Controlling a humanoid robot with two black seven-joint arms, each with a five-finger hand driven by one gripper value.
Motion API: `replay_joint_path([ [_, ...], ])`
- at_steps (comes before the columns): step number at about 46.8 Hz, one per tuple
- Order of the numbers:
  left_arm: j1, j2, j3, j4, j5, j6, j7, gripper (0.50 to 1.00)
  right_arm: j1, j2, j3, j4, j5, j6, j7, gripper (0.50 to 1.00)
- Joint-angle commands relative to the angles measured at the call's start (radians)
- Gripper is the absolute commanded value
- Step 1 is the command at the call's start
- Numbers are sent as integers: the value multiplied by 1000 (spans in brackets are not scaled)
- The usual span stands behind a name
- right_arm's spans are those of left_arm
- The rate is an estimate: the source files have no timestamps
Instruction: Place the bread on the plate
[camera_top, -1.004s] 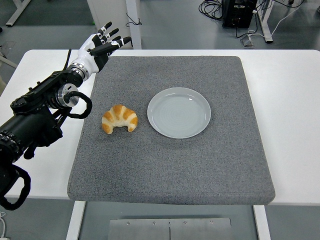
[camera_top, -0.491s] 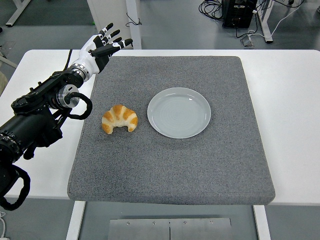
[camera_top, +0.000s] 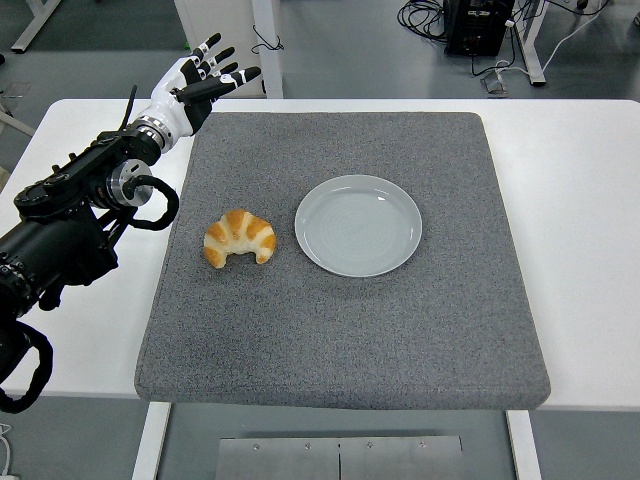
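- At the far left corner of the grey mat (camera_top: 400, 330), the left hand (camera_top: 196, 79) hangs over the white counter (camera_top: 580, 200), its fingers (camera_top: 237, 75) spread apart and holding nothing.
- Compared with a second ago, this hand sits a little higher in the picture and further toward the far edge of the counter; it has drawn slightly away from the mat's corner, which it overlapped before.
- The black left arm (camera_top: 70, 220) has shifted with it, lying a touch further left and up than in the earlier frames.
- The bread (camera_top: 239, 238), a croissant with its tips pointing toward the near edge, lies on the left half of the mat, in the same spot as before.
- The plate (camera_top: 358, 225), pale grey-blue and round, rests on the mat just to the right of the bread, with a narrow strip of mat between them; it has not moved either.
- The bread is well apart from the left hand, which is up near the mat's far corner while the bread lies about midway down the mat.
- The right arm does not show in the picture.
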Motion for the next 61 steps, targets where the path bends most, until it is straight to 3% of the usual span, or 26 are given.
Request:
replay_joint_path([
  [1, -1, 14, 1, -25, 0, 1, 1, 974, 0, 0, 0, 0, 0, 0, 0, 1000],
  [11, 1, 68, 58, -120, 15, 1, 7, 974, 0, 0, 0, 0, 0, 0, 0, 1000],
  [19, 2, 154, 113, -251, 47, 13, 7, 974, 0, 0, 0, 0, 0, 0, 0, 1000],
  [24, 11, 211, 138, -344, 135, 21, 7, 974, 0, 0, 0, 0, 0, 0, 0, 1000],
  [38, 33, 326, 159, -530, 389, 117, 18, 974, 0, 0, 0, 0, 0, 0, 0, 1000],
  [46, 38, 436, 227, -665, 477, 122, 72, 974, 0, 0, 0, 0, 0, 0, 0, 1000],
  [54, 38, 548, 247, -823, 593, 119, 72, 974, 0, 0, 0, 0, 0, 0, 0, 1000],
  [61, 53, 600, 250, -929, 699, 119, 70, 974, 0, 0, 0, 0, 0, 0, 0, 1000],
])
